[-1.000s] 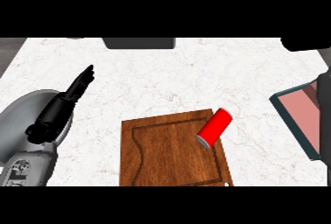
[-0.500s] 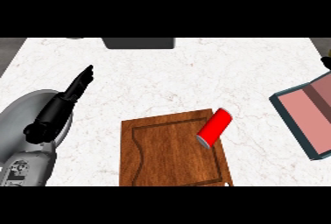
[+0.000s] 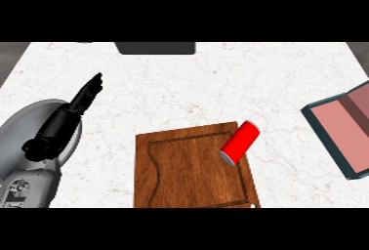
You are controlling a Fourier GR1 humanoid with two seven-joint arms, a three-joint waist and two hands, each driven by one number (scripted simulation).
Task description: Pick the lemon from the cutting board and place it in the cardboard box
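Head view: a white marble counter (image 3: 216, 83) with faint veining fills most of the frame. A darker grey strip shows past its left edge at the upper left and another at the upper right corner. At the top edge, a little left of centre, sits a dark flat slab (image 3: 155, 47), cut off by the frame.

A wooden board (image 3: 187, 171) with a groove along its border lies at lower centre, running off the bottom. No lemon can be made out on it; a red can (image 3: 240, 143) lies on its side at the board's upper right corner, tilted, its grey end toward the lower left and its upper end reaching just past the board's edge.

At the right edge, well apart from the board, is the box (image 3: 342, 128), partly cut off, with dark teal walls and a pinkish inside.

The left hand (image 3: 81, 100) shows at left over the counter, fingers straight and together, pointing to the upper right, holding nothing. The right hand is out of frame.
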